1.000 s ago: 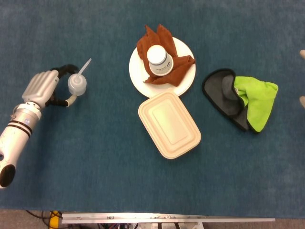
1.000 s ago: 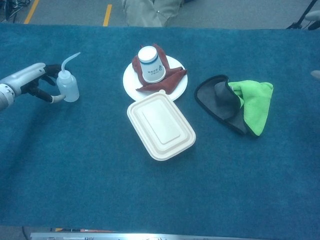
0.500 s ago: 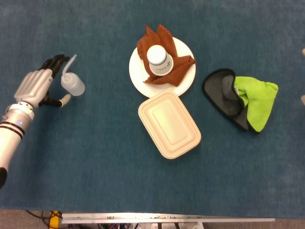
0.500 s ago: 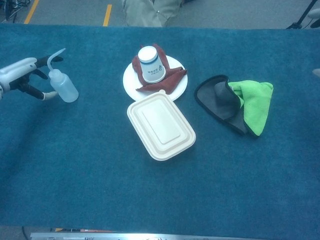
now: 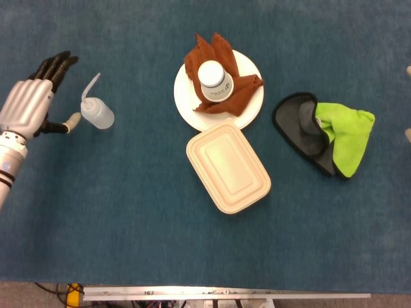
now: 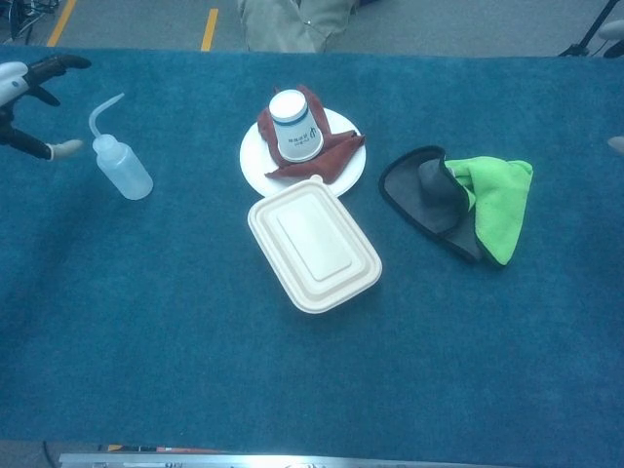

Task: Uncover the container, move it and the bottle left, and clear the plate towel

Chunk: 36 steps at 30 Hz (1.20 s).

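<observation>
Cup (image 5: 215,79) sits atop towel (image 5: 241,93) on plate (image 5: 186,96).

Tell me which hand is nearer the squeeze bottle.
Left. The left hand is open just left of the squeeze bottle, not touching it; the right hand barely shows at the far right edge.

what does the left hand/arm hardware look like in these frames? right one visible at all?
Left hand: silver-grey ribbed back, black fingers, and a thumb with a pale beige tip on a black base. Below it comes a silver-white cylindrical wrist with a dark band. The chest view shows only the same hand's black fingers, beige-tipped thumb and part of its silver back at the frame edge. No cables visible on the arm. Pale slivers at the right edges are too small to tell if they are the right hand.
</observation>
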### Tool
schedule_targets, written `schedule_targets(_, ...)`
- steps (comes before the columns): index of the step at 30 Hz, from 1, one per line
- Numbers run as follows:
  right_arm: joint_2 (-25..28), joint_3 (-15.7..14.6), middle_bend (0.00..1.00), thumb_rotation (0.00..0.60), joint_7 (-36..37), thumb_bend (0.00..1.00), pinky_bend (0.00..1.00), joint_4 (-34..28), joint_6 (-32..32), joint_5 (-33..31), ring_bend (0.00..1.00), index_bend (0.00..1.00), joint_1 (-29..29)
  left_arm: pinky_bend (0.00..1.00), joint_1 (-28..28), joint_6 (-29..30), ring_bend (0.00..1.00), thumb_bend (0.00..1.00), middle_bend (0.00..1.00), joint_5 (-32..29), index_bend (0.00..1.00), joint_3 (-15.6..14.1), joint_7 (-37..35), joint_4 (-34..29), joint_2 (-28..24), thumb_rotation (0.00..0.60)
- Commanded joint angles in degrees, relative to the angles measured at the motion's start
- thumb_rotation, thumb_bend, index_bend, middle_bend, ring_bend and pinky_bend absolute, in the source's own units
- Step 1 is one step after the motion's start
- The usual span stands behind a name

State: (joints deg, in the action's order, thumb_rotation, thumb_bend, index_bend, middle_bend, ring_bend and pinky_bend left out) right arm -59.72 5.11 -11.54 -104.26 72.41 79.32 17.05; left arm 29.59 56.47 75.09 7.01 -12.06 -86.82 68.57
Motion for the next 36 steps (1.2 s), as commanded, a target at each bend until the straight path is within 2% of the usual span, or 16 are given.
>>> schedule_targets(1, 0.0, 0.0, 0.22, 0.600, -0.1, 0.22, 0.43, 0.0, -0.1, -0.1, 0.19, 0.05, 0.0, 0.20, -1.0, 3.1, 0.01, 0.32, 0.00, 3.2, 0.00, -0.4, 0.1, -1.4, -1.6, 0.600)
schedule_targets(6, -0.1, 0.0, 0.22, 0.600, -0.6, 0.22, 0.43, -0.2, -0.2, -0.3, 0.19, 0.05, 0.0, 0.19, -2.3, 7.3, 0.01, 0.32, 0.00, 9.7, 0.00, -2.5, -1.4, -1.2, -2.8, 0.600)
schedule_targets(12, -0.4, -0.1, 0.22, 0.600, -1.2, 0.22, 0.43, -0.5, -0.5, -0.4, 0.19, 0.05, 0.1, 0.19, -3.2, 13.4, 0.01, 0.32, 0.00, 19.4, 0.00, -5.7, -3.3, 2.1, -1.6, 0.600)
schedule_targets(16, -0.5, -0.1, 0.22, 0.600, -1.7, 0.22, 0.43, -0.8, -0.5, -0.4, 0.19, 0.05, 0.2, 0.19, -2.7, 14.9, 0.01, 0.32, 0.00, 24.6, 0.00, -7.8, -1.5, 3.6, -1.0, 0.600)
schedule_targets(25, -0.3, -0.3, 0.22, 0.600, -2.1, 0.22, 0.43, -1.4, -0.4, -0.5, 0.19, 0.05, -0.1, 0.17, 0.7, 11.2, 0.00, 0.32, 0.00, 30.4, 0.00, -10.9, 5.0, 3.5, 0.6, 0.600)
schedule_targets(36, 0.3, -0.5, 0.22, 0.600, -1.5, 0.22, 0.43, -1.5, -0.2, -0.6, 0.19, 0.05, -0.6, 0.15, 5.7, 5.2, 0.00, 0.32, 0.00, 34.4, 0.00, -13.0, 10.1, 5.5, 6.1, 0.600)
